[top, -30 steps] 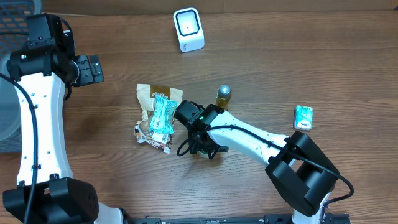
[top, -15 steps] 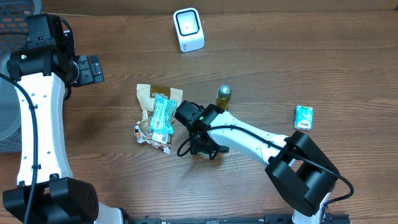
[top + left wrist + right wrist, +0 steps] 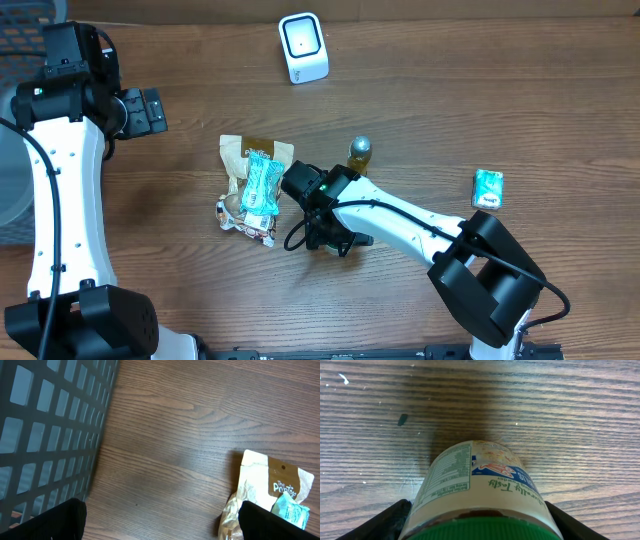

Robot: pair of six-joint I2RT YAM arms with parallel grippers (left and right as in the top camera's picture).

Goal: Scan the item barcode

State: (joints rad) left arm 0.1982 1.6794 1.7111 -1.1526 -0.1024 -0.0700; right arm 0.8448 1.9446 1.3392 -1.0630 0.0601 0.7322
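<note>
Overhead view: right gripper [image 3: 328,238] low over the wooden table [image 3: 480,90], just right of a heap of snack packets [image 3: 252,185] and just in front of a small gold bottle [image 3: 359,152] with a silver cap. White barcode scanner [image 3: 302,47] at the far edge of the table, well apart from the right gripper, with the heap and bottle between. Teal packet [image 3: 487,188] alone on the robot's right side.

Right wrist view: jar [image 3: 475,485] with a green lid [image 3: 485,532], standing upright between the two fingers [image 3: 392,520] of the right gripper [image 3: 477,519], lid end toward the camera, far end down on the wood. Printed label [image 3: 447,477] turned toward the camera; no barcode made out. Jaws set wide, one close against each flank of the jar; firm clamping or mere straddling not to be told from this view.

Left side: left gripper [image 3: 148,110] raised beside a dark mesh basket [image 3: 20,40], jaws fully spread and empty. Left wrist view: left gripper [image 3: 167,521] with bare wood between its fingers [image 3: 55,520], basket wall [image 3: 50,435] to one side, the snack packets [image 3: 272,485] at the other.
</note>
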